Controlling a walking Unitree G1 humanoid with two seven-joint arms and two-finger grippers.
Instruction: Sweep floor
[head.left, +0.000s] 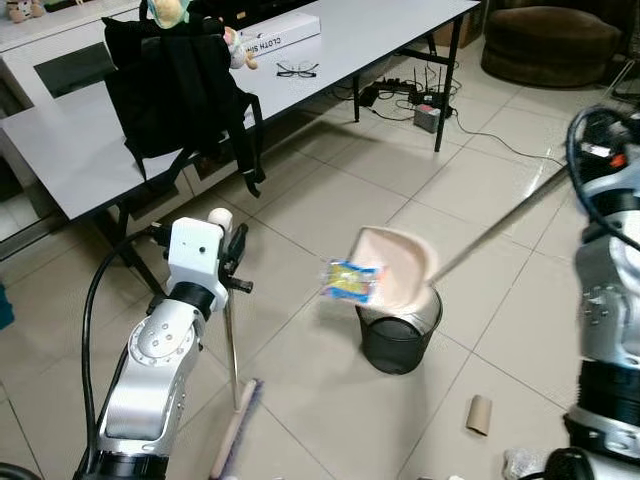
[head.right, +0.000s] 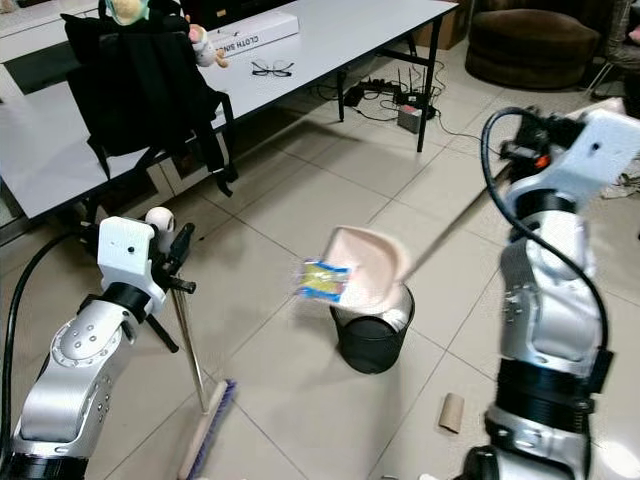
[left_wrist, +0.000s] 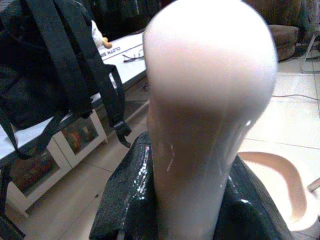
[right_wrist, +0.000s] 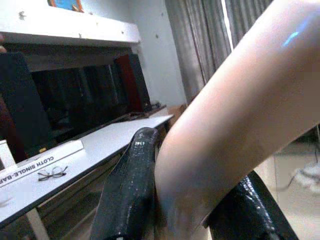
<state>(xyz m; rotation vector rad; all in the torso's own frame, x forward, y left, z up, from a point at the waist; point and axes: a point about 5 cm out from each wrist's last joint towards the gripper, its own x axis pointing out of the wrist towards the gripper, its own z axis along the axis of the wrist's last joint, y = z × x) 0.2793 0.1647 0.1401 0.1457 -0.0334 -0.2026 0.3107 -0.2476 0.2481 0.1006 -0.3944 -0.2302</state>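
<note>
Left gripper (left_wrist: 192, 200) is clamped round the pale rounded top of the broom handle (head.right: 187, 345); the handle runs down to the broom head (head.right: 205, 432) on the tiled floor (head.right: 300, 390), its lower end cut off by the frame edge. Right gripper (right_wrist: 192, 210) is closed on the pale grip of the dustpan handle (head.left: 500, 225). One pink dustpan (head.left: 392, 268) is tilted over one black mesh bin (head.left: 398, 335). One blue-yellow wrapper (head.left: 350, 281) at the pan's lip, blurred; whether it touches the pan cannot be told. One cardboard tube (head.left: 480, 414) lies on the floor near the bin. The surface (head.left: 330, 45) carries one black backpack (head.left: 175, 85), one pair of glasses (head.left: 296, 69) and one white box (head.left: 285, 32).
</note>
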